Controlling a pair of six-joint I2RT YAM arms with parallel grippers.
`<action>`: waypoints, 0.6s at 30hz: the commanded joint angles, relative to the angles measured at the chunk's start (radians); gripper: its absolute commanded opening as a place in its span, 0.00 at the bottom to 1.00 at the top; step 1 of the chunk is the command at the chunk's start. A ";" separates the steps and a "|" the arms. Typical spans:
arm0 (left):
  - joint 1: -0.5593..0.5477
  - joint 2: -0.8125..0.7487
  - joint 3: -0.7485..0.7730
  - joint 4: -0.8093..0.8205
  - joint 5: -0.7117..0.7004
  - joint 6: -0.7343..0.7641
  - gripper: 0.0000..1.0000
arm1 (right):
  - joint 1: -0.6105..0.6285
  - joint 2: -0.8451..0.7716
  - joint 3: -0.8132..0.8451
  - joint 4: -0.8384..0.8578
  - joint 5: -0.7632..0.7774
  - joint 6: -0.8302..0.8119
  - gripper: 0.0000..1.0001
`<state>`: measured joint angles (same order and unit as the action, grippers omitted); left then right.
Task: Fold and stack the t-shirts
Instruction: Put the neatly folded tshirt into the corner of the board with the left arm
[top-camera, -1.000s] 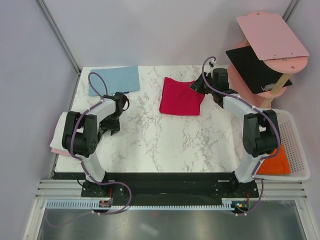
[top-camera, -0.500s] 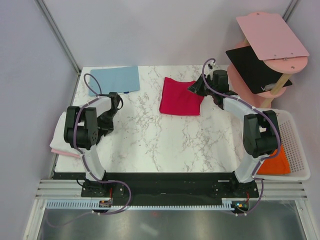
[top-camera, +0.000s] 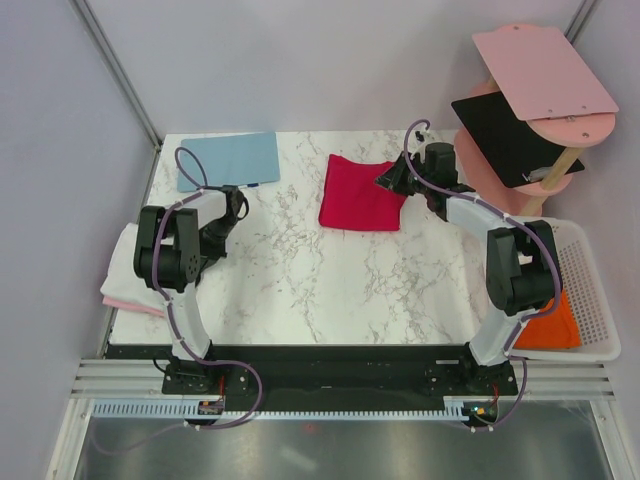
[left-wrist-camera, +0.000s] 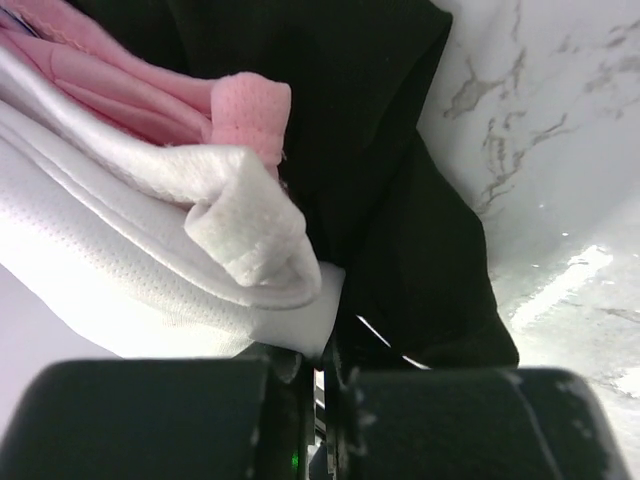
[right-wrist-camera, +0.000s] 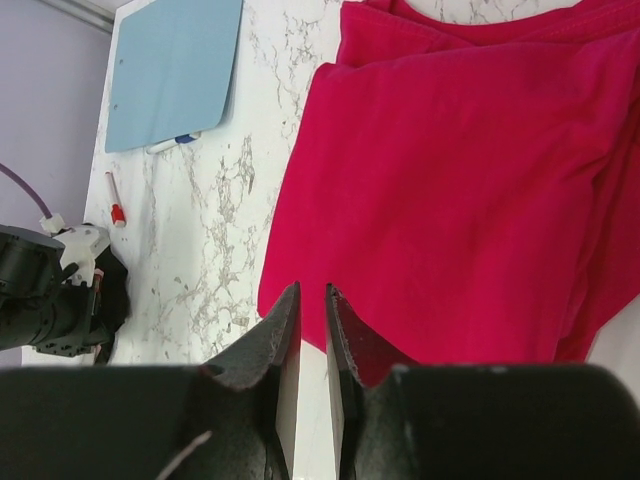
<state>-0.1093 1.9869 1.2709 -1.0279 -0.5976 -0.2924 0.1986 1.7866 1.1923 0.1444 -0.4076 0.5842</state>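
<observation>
A crimson red t-shirt (top-camera: 360, 195) (right-wrist-camera: 450, 200) lies folded at the back middle of the table. My right gripper (top-camera: 392, 176) (right-wrist-camera: 312, 290) hovers over its right edge, jaws a narrow slit apart with nothing between them. A white t-shirt (top-camera: 120, 262) (left-wrist-camera: 150, 270) lies on a pale pink t-shirt (top-camera: 128, 303) (left-wrist-camera: 130, 90) at the table's left edge. My left gripper (top-camera: 212, 240) (left-wrist-camera: 320, 350) is shut beside that stack, its own black arm link between; white cloth from the stack runs in between its jaws. An orange t-shirt (top-camera: 550, 325) lies in the basket.
A light-blue board (top-camera: 228, 160) (right-wrist-camera: 175, 70) lies at the back left, with a red-capped marker (right-wrist-camera: 115, 198) near it. A white basket (top-camera: 590, 290) stands at the right edge. Pink (top-camera: 540, 70) and black (top-camera: 505, 135) panels sit on a stand at the back right.
My left gripper has gone from open to shut while its wrist folded back toward the left arm. The right gripper has barely moved over the red t-shirt.
</observation>
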 joint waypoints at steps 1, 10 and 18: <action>-0.033 -0.056 0.045 0.002 0.056 0.007 0.02 | -0.007 -0.029 -0.011 0.043 -0.025 0.006 0.23; -0.199 -0.008 0.188 -0.030 0.160 -0.030 0.02 | -0.008 -0.027 -0.025 0.034 -0.040 0.000 0.22; -0.303 0.127 0.453 -0.078 0.240 -0.057 0.02 | -0.007 -0.039 -0.048 0.001 -0.040 -0.024 0.23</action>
<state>-0.3691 2.0720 1.6005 -1.0775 -0.4225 -0.3096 0.1944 1.7855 1.1576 0.1406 -0.4305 0.5861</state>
